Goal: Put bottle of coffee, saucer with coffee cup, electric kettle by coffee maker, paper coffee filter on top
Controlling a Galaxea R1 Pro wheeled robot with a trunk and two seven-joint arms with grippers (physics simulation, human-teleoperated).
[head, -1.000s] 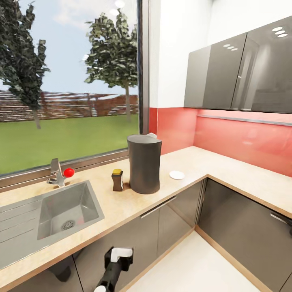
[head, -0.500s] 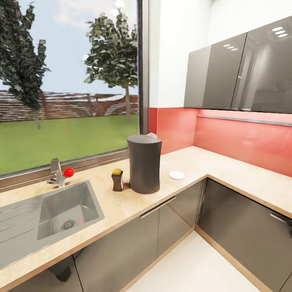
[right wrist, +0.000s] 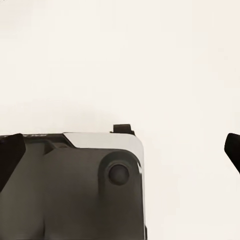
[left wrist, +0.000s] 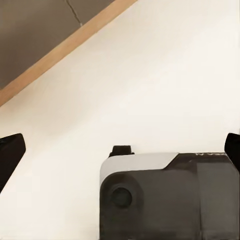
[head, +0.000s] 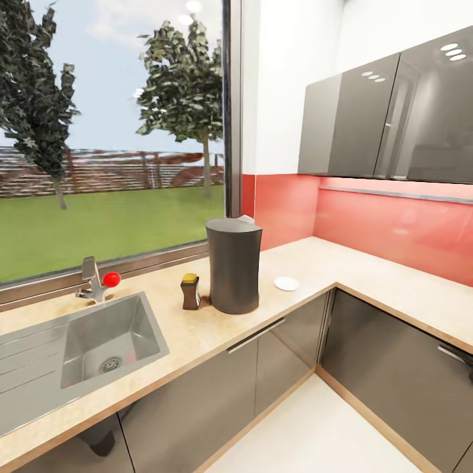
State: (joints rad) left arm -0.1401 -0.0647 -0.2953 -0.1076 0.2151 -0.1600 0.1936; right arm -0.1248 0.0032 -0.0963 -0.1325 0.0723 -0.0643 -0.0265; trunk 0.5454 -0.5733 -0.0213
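Coffee maker (head: 234,265) stands on the counter (head: 197,328) with the bottle (head: 190,292) just beside it, the white filter (head: 246,218) peeking over its top and the saucer (head: 286,284) near its other side, so only the cup and kettle seem left to bring. A second ago an arm showed low in front of the cabinets, and now it has dropped away, with both sets of fingers, left (left wrist: 120,150) and right (right wrist: 120,150), spread wide and holding nothing over the pale floor (head: 315,433). Lots of bare counter is left by the saucer and round the corner, but the sink (head: 105,341) edge is close past the bottle.
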